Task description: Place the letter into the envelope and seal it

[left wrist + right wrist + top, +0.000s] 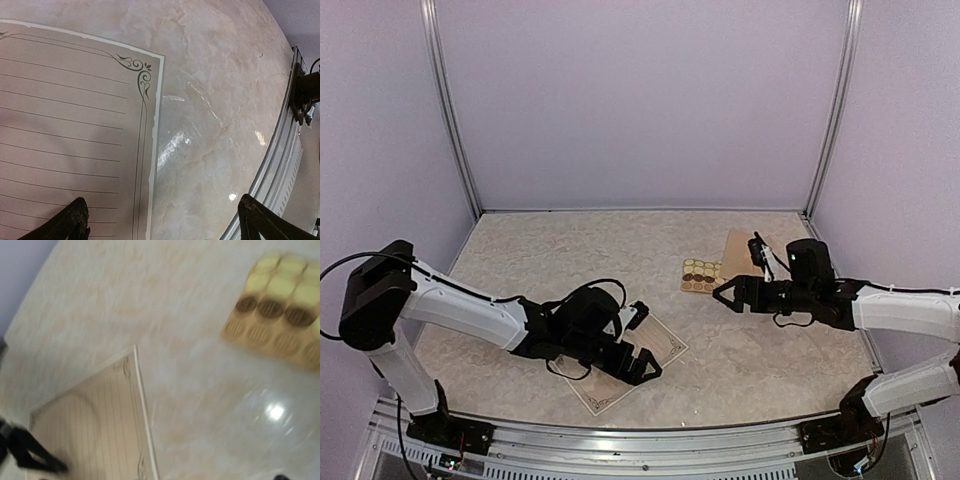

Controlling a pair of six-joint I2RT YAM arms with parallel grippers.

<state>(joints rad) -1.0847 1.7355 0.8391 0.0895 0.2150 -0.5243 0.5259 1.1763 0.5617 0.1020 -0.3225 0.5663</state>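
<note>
- Lying flat and ruled face up on the marbled table [520, 260], the letter [665, 345] sits at about 6 o'clock from table centre in the top view. It is turned diamond-wise, and its far-left part is hidden under the left arm.
- Left gripper [642, 365] hangs low over the letter's 5 o'clock side, fingers spread wide, nothing between them.
- Left wrist view: one fingertip [70, 222] is over the ruled sheet, the other over bare table near the metal rail [280, 150]. The sheet's edge runs up between the jaws, with the scrolled corner ornament toward 12 o'clock. Whether a finger touches the paper: cannot tell.
- Right gripper [725, 293] is at 3 o'clock on the table and points toward 9 o'clock, jaws released and empty.
- Sticker card [700, 275] lies just beside the right gripper, at its 10 o'clock.
- Envelope [740, 245] lies beyond, toward 1 o'clock, partly behind the right arm.
- Right wrist view is blurred: sticker card at 2 o'clock, letter at 7 o'clock, well apart.
</note>
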